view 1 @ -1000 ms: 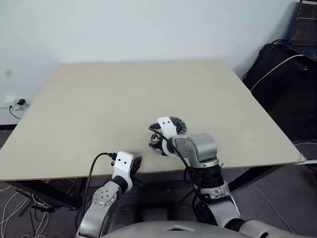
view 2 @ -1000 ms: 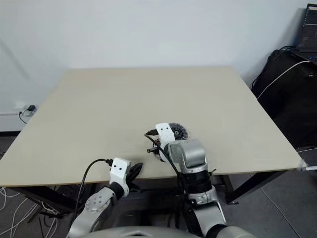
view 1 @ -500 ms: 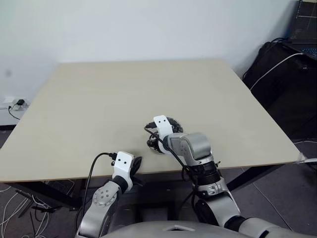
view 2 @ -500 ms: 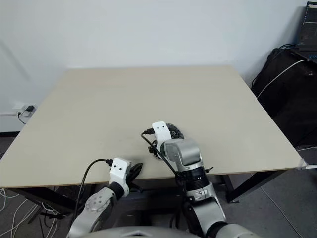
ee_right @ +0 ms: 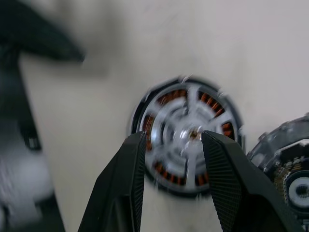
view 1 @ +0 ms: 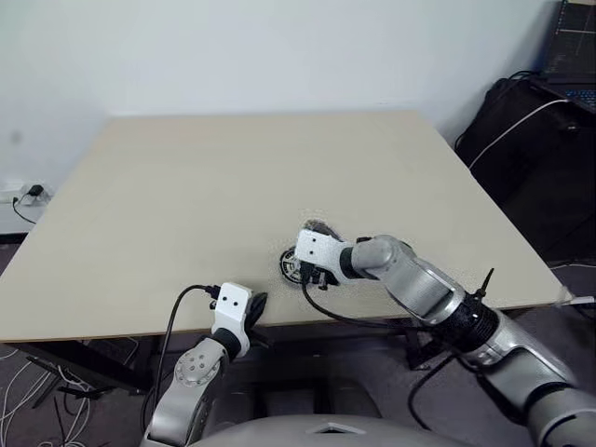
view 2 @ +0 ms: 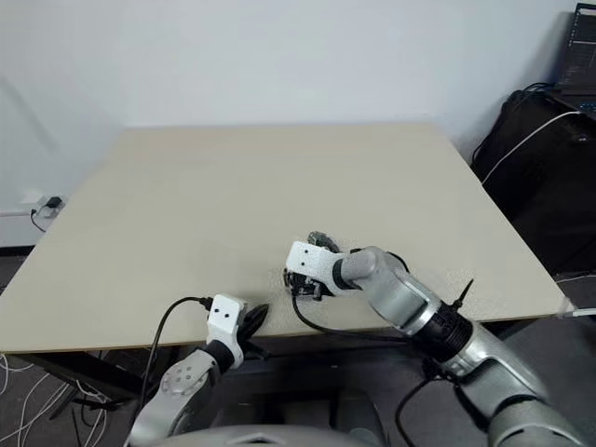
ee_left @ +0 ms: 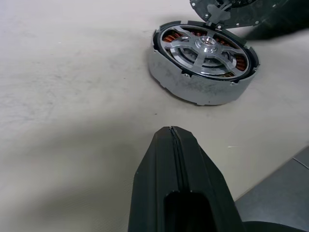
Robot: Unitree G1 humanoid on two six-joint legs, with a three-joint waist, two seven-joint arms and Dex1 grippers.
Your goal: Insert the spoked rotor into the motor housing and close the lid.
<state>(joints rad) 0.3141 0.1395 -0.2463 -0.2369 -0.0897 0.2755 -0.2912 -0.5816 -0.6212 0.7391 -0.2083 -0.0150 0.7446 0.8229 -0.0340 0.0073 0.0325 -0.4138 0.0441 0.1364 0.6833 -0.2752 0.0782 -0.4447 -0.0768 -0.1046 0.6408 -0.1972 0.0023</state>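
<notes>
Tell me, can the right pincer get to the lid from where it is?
Probably yes. The right pincer hangs open over the motor housing, and the lid lies right beside it on the table, nothing between.

A pale table [view 1: 186,196]; the motor housing [ee_left: 203,63] near its front edge, lid [ee_right: 289,179] beside it.

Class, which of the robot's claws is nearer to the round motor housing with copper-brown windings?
Right. The right claw hangs open directly over the round motor housing; the left claw sits shut, apart from it, by the table's near edge.

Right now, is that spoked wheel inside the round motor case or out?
In: the spoked rotor sits within the motor housing, copper windings showing between spokes.
</notes>
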